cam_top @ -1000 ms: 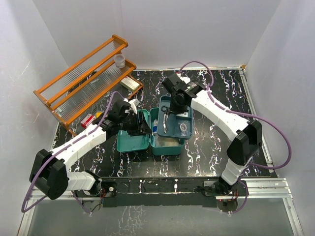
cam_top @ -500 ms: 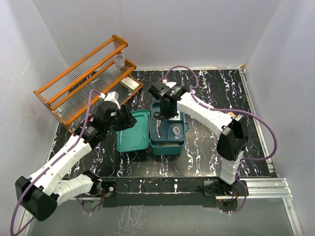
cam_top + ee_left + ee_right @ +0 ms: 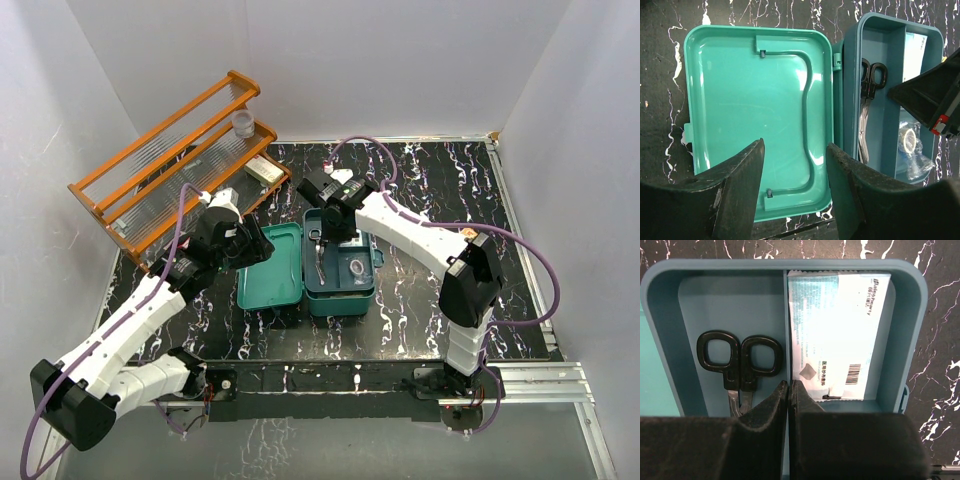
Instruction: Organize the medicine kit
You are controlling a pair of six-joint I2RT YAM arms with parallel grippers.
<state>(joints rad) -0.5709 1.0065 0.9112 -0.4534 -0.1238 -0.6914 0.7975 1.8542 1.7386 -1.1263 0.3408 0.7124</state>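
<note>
Both jaws of the right gripper (image 3: 790, 390) meet with a tray's thin divider between them. They hide the blades of the scissors (image 3: 740, 360) and the lower end of a white packet (image 3: 837, 335) inside the open medicine kit (image 3: 660, 340), which sits mid-table (image 3: 500, 190). The left gripper (image 3: 795, 165) hangs partly open over the lid (image 3: 755, 120).

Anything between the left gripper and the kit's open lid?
Nothing visible. The left gripper hangs open above the lid of the medicine kit, whose inside is bare. The right gripper is over the box half.
</note>
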